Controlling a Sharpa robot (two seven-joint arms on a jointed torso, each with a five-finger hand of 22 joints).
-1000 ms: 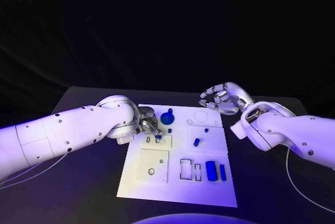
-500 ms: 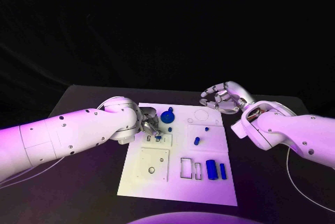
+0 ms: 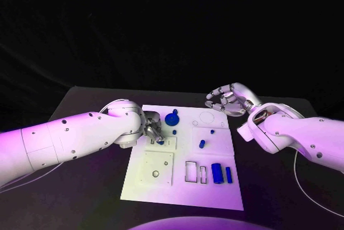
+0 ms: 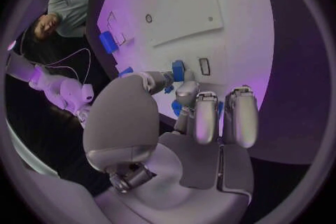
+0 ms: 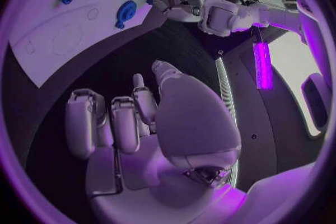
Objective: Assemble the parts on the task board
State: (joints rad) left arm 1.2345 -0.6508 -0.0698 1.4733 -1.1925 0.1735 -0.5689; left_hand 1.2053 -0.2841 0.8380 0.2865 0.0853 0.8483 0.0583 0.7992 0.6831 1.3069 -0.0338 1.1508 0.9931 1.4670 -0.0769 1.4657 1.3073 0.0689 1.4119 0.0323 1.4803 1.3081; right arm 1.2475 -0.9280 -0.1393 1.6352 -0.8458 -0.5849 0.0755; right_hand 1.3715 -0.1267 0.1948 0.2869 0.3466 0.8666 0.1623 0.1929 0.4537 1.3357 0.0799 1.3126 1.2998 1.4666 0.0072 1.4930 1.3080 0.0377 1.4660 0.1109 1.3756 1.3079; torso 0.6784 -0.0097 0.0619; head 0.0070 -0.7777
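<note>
The white task board (image 3: 183, 190) lies in the middle of the black table. My left hand (image 3: 152, 127) hovers over the board's far left part and pinches a small blue part (image 4: 178, 71) between thumb and finger, just above a small rectangular slot (image 4: 204, 66). A round blue part (image 3: 172, 120) stands just beyond that hand. Small blue parts (image 3: 201, 144) sit mid-board, and two blue blocks (image 3: 216, 174) lie near the front right. My right hand (image 3: 228, 101) hangs over the board's far right corner, fingers apart, holding nothing.
A raised white plate with holes (image 3: 157, 169) sits on the board's left front, beside empty rectangular recesses (image 3: 191, 173). A ring outline (image 3: 207, 118) marks the far right of the board. Black table (image 3: 86, 190) surrounds the board on both sides.
My left hand has eased the pinched blue part slightly down and closer to the board. The right hand has stayed almost still.
</note>
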